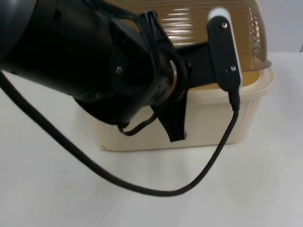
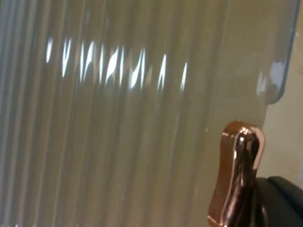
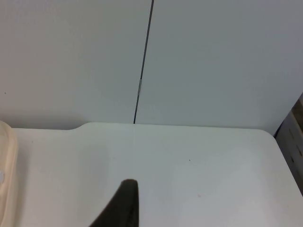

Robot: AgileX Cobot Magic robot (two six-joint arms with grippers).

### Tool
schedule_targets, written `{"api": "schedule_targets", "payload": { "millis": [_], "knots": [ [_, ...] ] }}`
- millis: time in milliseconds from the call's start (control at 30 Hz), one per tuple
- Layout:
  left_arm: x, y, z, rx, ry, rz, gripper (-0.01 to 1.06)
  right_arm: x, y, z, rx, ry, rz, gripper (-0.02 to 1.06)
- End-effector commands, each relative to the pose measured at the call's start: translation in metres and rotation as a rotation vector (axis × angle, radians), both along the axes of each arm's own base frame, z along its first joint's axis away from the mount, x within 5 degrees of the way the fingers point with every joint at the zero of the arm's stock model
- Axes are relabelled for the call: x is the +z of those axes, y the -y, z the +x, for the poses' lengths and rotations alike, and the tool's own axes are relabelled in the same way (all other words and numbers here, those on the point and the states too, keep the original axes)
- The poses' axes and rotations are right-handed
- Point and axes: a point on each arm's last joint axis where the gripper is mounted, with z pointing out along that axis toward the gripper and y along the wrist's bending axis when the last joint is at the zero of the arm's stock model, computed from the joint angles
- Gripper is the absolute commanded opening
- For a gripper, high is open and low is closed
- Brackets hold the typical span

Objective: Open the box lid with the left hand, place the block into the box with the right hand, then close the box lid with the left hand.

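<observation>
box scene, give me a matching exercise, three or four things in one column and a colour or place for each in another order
Things:
1. box base
2. ribbed lid
3. lid handle
4. table

Descriptions:
A. shiny copper colour, right beside the left hand's black finger
B. white, flat, carrying the box
C. translucent amber dome, standing above the rim
D. cream, with a rim that flares outward

Pairs: 1-D, 2-C, 3-A, 4-B

The left hand hangs over the front of the box. The right hand waits over bare table.
</observation>
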Motion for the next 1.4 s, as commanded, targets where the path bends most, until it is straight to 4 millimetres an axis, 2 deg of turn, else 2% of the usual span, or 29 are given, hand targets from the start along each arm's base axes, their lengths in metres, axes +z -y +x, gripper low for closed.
{"api": "schedule_targets", "payload": {
  "millis": [0,333,467,633,767,867,967,1000,1033,1100,1133,1167,1200,1233,1267,1300,1367],
  "knots": [
    [0.012,-0.004,0.008,0.040,0.044,-0.022,0.00,0.004,0.000,-0.002,0.000,0.017,0.001,1.05],
    [0.038,-0.003,0.027,0.105,0.149,-0.038,0.00,0.004,0.000,-0.002,0.000,0.017,0.001,1.05],
    [0.051,-0.015,0.051,0.136,0.148,-0.095,0.00,0.004,0.000,-0.002,0.000,0.017,0.001,1.05],
    [0.059,-0.029,0.068,0.176,0.158,-0.122,0.00,0.004,0.000,-0.002,0.000,0.017,0.001,1.05],
    [0.062,-0.030,0.067,0.208,0.185,-0.111,0.00,0.004,0.000,-0.002,0.000,0.017,0.001,1.05],
    [0.064,-0.025,0.057,0.259,0.152,-0.156,0.00,0.004,0.000,-0.002,0.000,0.017,0.001,1.05],
    [0.072,-0.013,0.028,0.214,-0.104,-0.372,0.00,0.004,0.000,-0.002,0.000,0.017,0.001,1.05],
    [0.072,-0.013,0.028,0.214,-0.104,-0.372,0.00,0.004,0.000,-0.002,0.000,0.017,0.001,1.05],
    [0.078,-0.013,0.020,0.202,-0.186,-0.473,0.00,0.004,0.000,-0.002,0.000,0.017,0.001,1.05],
    [0.095,-0.023,0.012,0.227,-0.253,-0.621,0.00,0.004,0.000,-0.002,0.000,0.017,0.001,1.05],
    [0.095,-0.023,0.012,0.227,-0.253,-0.621,0.00,0.004,0.000,-0.002,0.000,0.017,0.001,1.05],
    [0.104,-0.030,0.011,0.275,-0.274,-0.690,0.00,0.004,0.000,-0.002,0.000,0.017,0.001,1.05],
    [0.122,-0.047,0.012,0.339,-0.278,-0.795,0.00,0.004,0.000,-0.002,0.000,0.017,0.001,1.05],
    [0.129,-0.054,0.012,0.354,-0.269,-0.824,0.00,0.004,0.000,-0.002,0.000,0.017,0.001,1.05],
    [0.148,-0.074,0.013,0.395,-0.245,-0.914,0.00,0.004,0.000,-0.002,0.000,0.017,0.001,1.05],
    [0.148,-0.074,0.013,0.395,-0.245,-0.914,0.00,0.004,0.000,-0.002,0.000,0.017,0.001,1.05],
    [0.174,-0.110,0.014,0.454,-0.165,-1.008,0.00,0.004,0.000,-0.002,0.000,0.017,0.001,1.05]
  ]
}}
